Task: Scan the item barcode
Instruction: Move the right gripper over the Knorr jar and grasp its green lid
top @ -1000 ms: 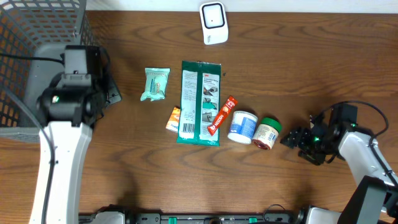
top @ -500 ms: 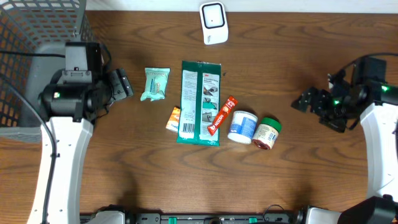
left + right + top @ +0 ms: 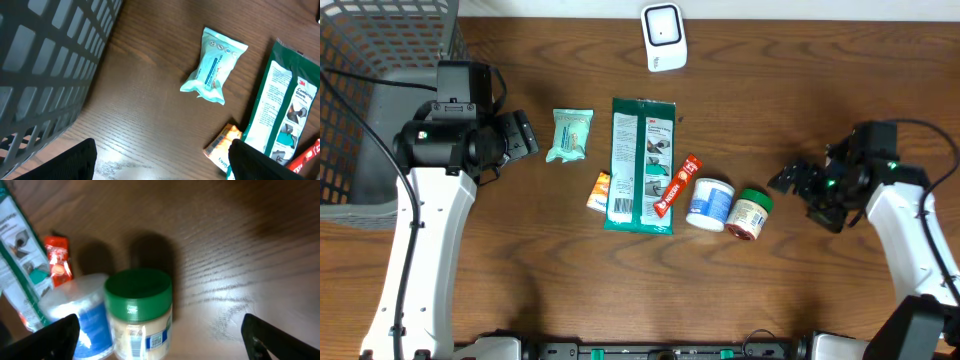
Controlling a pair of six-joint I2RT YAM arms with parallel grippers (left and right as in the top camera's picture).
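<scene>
The white scanner (image 3: 663, 37) stands at the table's far edge. Several items lie in a row mid-table: a small teal pack (image 3: 569, 134) (image 3: 214, 66), a long green pack (image 3: 642, 165) (image 3: 285, 110), an orange sachet (image 3: 599, 192), a red sachet (image 3: 678, 186), a blue-and-white tub (image 3: 709, 204) and a green-lidded jar (image 3: 750, 214) (image 3: 139, 310). My left gripper (image 3: 525, 135) (image 3: 162, 162) is open and empty, just left of the teal pack. My right gripper (image 3: 793, 181) (image 3: 165, 340) is open right of the jar. In its wrist view the jar lies between its fingers, nearer the left one, untouched.
A grey wire basket (image 3: 380, 60) (image 3: 45, 65) fills the far left corner, behind my left arm. The orange sachet (image 3: 225, 145) lies close to the green pack's left edge. The tub (image 3: 82, 315) rests against the jar's left side.
Both grippers have opened wider. My left gripper moved right toward the teal pack. My right arm rose and moved toward the far edge.
</scene>
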